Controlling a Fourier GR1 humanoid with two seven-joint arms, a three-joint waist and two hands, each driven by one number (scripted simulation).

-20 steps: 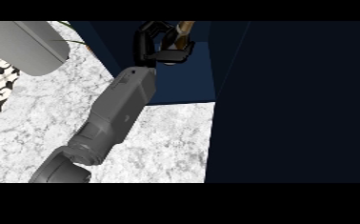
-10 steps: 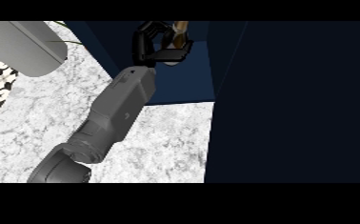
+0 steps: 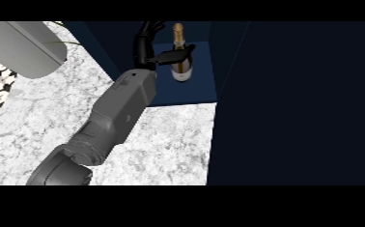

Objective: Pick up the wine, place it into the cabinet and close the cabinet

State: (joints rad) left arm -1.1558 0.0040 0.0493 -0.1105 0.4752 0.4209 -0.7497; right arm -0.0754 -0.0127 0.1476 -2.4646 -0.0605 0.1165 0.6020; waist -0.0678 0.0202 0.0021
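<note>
- The wine (image 3: 181, 57) stands upright inside the open cabinet (image 3: 196, 93), on its dark blue floor, neck toward the back.
- The one hand (image 3: 158, 52) in view, which side I cannot tell, has its fingers opened away from the bottle, thumb across its front.
- Judged best: clear the thumb from the bottle, then draw the hand back toward the marble tabletop (image 3: 171, 144).
- The door (image 3: 299, 105), right of the cabinet, needs shutting after.
</note>
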